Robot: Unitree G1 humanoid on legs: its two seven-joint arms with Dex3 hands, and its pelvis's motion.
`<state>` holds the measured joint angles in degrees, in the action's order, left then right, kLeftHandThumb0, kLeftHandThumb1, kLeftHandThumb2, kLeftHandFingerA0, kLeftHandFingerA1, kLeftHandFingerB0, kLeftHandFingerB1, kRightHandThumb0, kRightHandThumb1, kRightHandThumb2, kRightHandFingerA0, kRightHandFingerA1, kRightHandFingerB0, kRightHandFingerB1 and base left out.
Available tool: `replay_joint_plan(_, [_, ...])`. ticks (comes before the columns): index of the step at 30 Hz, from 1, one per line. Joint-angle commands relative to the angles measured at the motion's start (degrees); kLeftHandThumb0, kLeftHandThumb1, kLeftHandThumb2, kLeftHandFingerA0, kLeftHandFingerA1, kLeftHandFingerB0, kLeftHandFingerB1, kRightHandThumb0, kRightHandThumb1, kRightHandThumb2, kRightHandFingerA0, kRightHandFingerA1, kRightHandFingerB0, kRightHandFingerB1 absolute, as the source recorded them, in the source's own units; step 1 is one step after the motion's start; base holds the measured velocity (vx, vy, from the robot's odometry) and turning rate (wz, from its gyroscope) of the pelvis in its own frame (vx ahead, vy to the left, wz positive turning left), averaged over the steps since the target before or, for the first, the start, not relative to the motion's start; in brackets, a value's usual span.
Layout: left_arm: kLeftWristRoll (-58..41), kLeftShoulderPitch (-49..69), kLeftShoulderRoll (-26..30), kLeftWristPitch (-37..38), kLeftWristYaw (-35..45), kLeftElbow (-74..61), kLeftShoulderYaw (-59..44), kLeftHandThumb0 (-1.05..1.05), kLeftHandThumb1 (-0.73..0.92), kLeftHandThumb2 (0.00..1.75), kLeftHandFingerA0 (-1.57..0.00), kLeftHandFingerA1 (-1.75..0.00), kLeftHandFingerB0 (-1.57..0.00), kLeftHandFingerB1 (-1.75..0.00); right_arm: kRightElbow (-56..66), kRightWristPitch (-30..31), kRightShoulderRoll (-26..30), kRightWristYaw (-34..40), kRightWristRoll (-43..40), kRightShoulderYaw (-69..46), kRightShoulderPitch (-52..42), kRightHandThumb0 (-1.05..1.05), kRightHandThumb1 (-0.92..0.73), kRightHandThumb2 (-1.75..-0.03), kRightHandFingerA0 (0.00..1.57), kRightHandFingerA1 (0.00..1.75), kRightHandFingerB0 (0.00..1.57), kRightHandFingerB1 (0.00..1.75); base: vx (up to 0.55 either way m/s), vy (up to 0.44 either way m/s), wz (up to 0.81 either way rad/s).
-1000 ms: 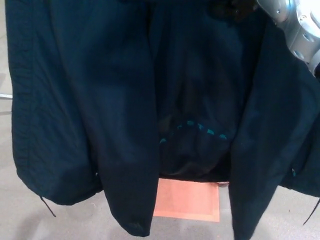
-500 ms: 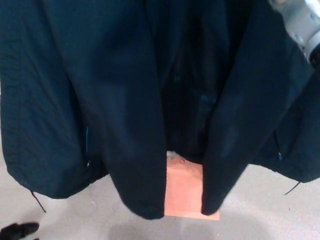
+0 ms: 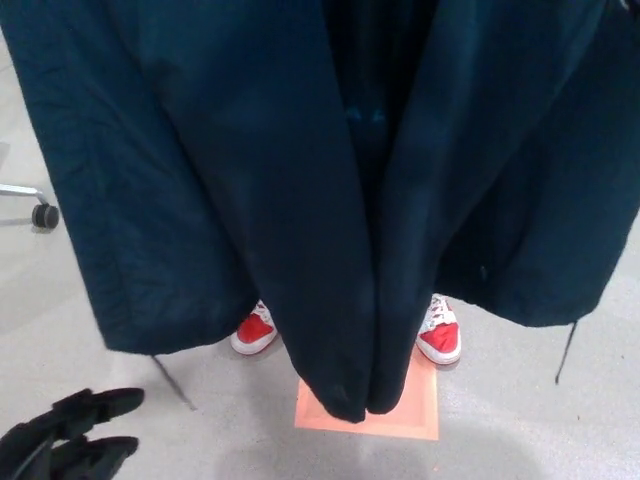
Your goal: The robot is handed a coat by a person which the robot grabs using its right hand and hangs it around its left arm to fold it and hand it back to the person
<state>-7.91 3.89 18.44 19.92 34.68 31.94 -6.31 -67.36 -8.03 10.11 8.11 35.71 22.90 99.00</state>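
Over speckled grey floor [image 3: 560, 430] hangs a smooth navy coat [image 3: 250, 150].

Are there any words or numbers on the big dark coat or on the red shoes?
No text can be read anywhere.
Coat: small teal marks on its inside, too blurred to read.
Red shoes: no words show.
Orange floor square: blank.
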Motion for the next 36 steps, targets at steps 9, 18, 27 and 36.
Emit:
replay_joint_plan(9, [-14.9, 1.0, 7.0, -21.6, 21.7, -36.9, 15.5, -0.58, 0.81, 0.63, -0.32, -0.42, -0.24, -0.36, -3.6, -6.6, -8.9, 6.3, -2.0, -2.6, 15.7, -0.4, -0.84, -0.67, 1.0, 1.36, 0.85, 1.07, 0.0, 0.0, 0.0])
replay_joint_plan(18, [-8.2, -11.8, -1.8, -28.5, 13.2, -38.6, 25.9, -0.63, 0.78, 0.63, -0.34, -0.42, -0.24, -0.35, -1.2, -10.6, -16.5, -0.3, -5.3, -4.9, 15.5, -0.31, -0.65, -1.06, 0.95, 1.0, 0.79, 0.74, 0.0, 0.0, 0.0])
replay_joint_plan(27, [-3.4, -22.0, -10.9, -33.3, 8.7, -35.4, 34.3, -0.65, 0.78, 0.62, -0.36, -0.42, -0.27, -0.35, 4.0, -12.7, -21.0, -3.7, -3.7, -2.5, 13.9, -0.32, -0.72, -0.63, 0.87, 1.35, 0.83, 0.76, 0.0, 0.0, 0.0])
replay_joint_plan(36, [-1.3, -29.0, -21.9, -33.2, 1.9, -23.5, 34.8, -0.63, 0.77, 0.63, -0.24, -0.4, -0.27, -0.35, 10.1, -11.2, -24.3, -5.9, -5.4, -3.2, 11.7, -0.35, -0.68, -1.04, 1.01, 1.18, 0.79, 0.9, 0.0, 0.0, 0.0])
